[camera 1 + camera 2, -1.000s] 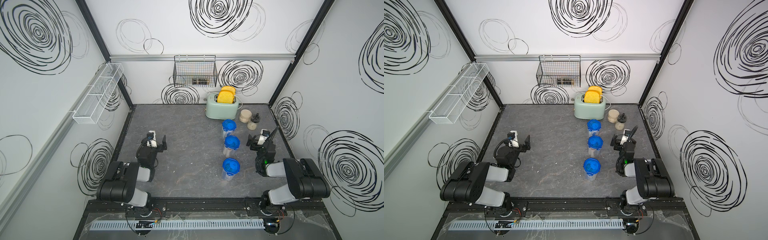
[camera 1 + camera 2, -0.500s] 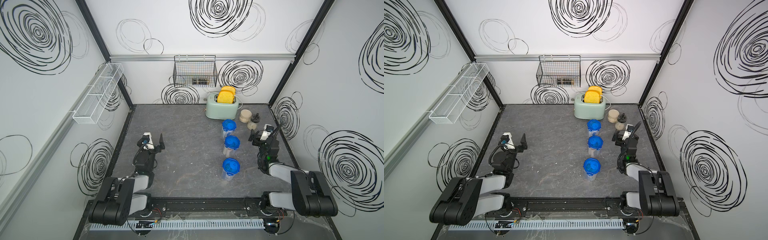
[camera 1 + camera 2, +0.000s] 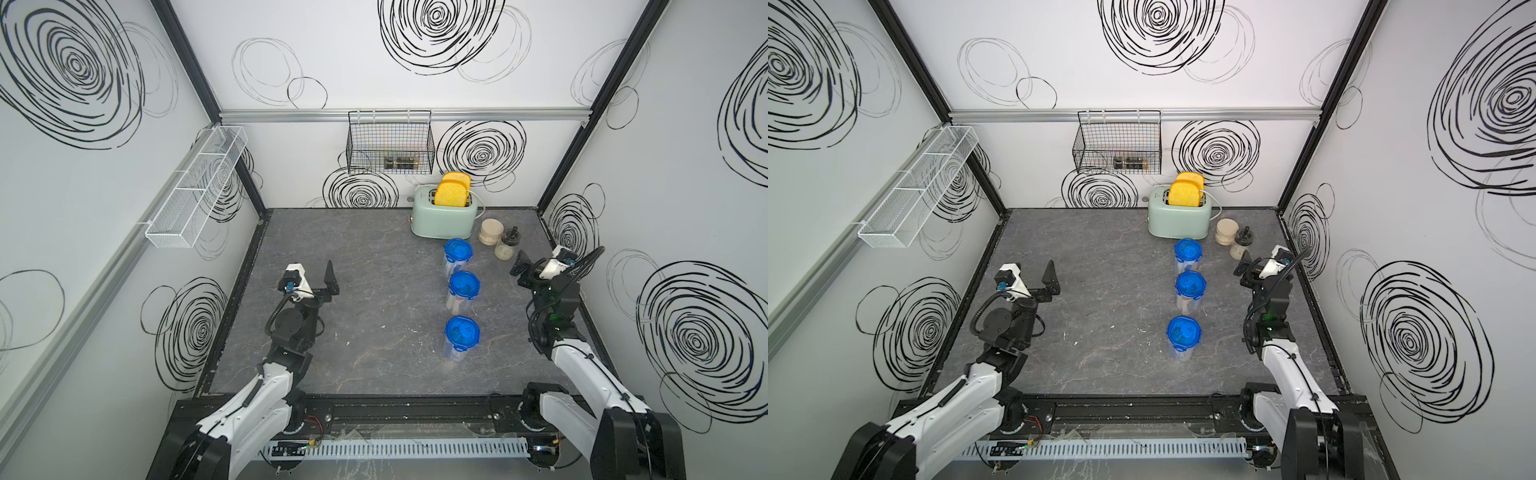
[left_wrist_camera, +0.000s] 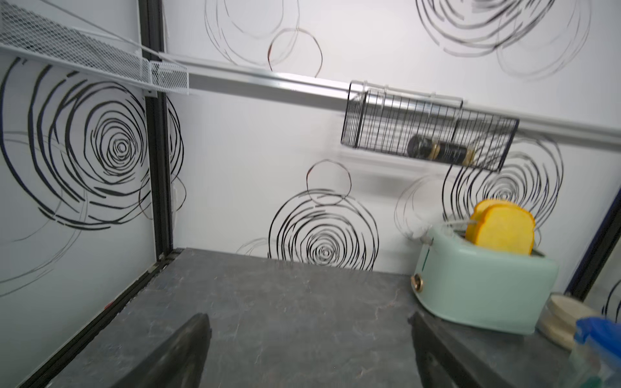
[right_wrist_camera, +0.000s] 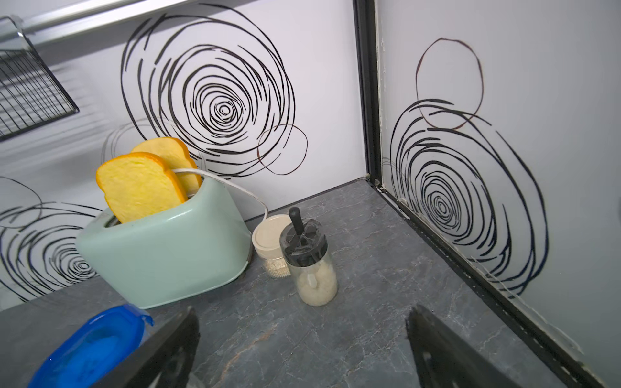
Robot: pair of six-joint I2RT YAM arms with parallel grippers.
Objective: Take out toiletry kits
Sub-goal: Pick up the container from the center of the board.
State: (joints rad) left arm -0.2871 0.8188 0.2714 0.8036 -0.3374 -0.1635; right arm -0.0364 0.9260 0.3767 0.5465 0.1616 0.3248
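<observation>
Three tall clear containers with blue clip lids stand in a row right of centre, the far one (image 3: 458, 251), the middle one (image 3: 464, 284) and the near one (image 3: 461, 331), all closed. The toiletry kits are hidden; only pale shapes show faintly through the three containers' walls (image 3: 455, 306). My left gripper (image 3: 322, 286) (image 4: 307, 319) hangs open over bare table at the left, nothing between its fingers. My right gripper (image 3: 536, 270) (image 5: 301, 314) is open near the right wall, beside the far container's blue lid (image 5: 90, 342), and holds nothing.
A mint toaster (image 3: 444, 216) with two yellow slices stands at the back. Two beige-filled jars (image 3: 491, 230) (image 3: 506, 245) stand next to it, just ahead of my right gripper. On the back wall hangs a black wire basket (image 3: 390, 145), on the left wall a white mesh shelf (image 3: 195, 187).
Both arms have unfolded and risen from their low rest pose. The grippers now sit higher and farther back, and both stayed open.
</observation>
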